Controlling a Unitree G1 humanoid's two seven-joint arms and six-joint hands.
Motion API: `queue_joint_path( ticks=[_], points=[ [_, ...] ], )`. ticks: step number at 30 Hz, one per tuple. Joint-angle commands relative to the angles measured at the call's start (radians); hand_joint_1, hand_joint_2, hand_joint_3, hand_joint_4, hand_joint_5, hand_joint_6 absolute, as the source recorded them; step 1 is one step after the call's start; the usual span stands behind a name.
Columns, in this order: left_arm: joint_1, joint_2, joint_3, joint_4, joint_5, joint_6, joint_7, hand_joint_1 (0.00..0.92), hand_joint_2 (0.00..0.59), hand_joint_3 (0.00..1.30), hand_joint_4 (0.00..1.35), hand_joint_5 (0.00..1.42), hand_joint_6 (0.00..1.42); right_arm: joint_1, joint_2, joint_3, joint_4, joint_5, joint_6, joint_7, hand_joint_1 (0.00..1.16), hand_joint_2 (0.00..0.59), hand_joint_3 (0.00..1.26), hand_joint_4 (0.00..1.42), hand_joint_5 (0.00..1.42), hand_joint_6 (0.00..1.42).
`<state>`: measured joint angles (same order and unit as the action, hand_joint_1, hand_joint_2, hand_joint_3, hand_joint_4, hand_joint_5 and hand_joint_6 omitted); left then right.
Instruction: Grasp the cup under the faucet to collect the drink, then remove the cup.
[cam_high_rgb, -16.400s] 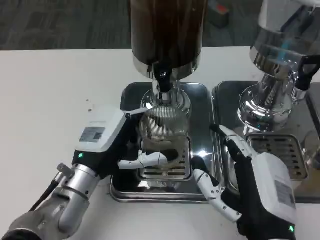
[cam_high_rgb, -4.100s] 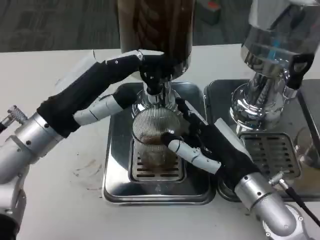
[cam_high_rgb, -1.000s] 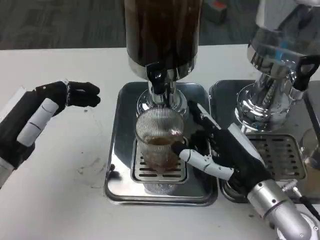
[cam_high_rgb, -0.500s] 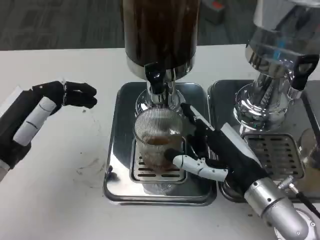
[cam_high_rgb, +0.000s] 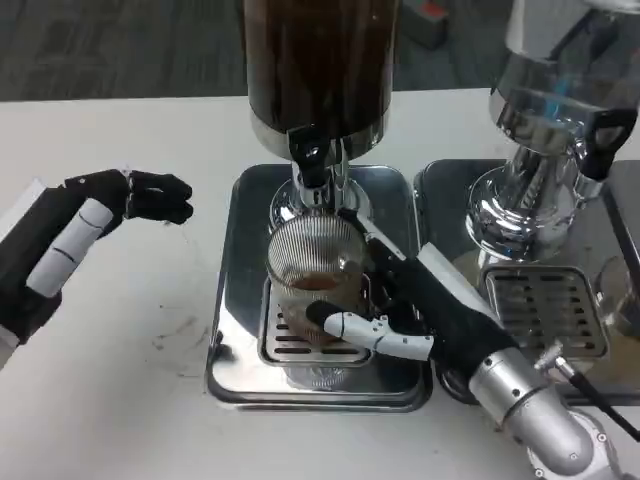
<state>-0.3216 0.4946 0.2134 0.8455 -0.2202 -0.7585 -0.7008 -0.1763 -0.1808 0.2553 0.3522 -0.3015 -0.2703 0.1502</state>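
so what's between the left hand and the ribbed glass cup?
Head view: bare white table, then the left rim of the steel drip tray. Left hand hangs off to the side; ribbed clear glass cup sits on the grate.

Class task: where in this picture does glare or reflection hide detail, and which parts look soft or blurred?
Head view: bright glare on the steel drip tray and the chrome dispenser base; the ribbed cup under the faucet looks soft; the right hand at the cup and the left hand are slightly blurred.
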Motion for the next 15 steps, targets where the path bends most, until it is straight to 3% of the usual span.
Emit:
queue_joint_path(
  ticks=[1,15],
  points=[
    [0.019,0.014,-0.002,-0.014,0.017,0.014,0.014,0.0,0.169,0.55,0.53,0.47,0.35,-0.021,0.011,0.017,0.036,-0.011,0.012,0.002,0.45,0.166,0.0,0.0,0.0,0.03],
    [0.045,0.018,-0.001,-0.033,0.018,0.024,0.026,0.0,0.175,0.55,0.53,0.47,0.37,-0.058,0.034,0.042,0.103,-0.021,-0.006,-0.022,0.47,0.173,0.0,0.0,0.0,0.1]
  ],
)
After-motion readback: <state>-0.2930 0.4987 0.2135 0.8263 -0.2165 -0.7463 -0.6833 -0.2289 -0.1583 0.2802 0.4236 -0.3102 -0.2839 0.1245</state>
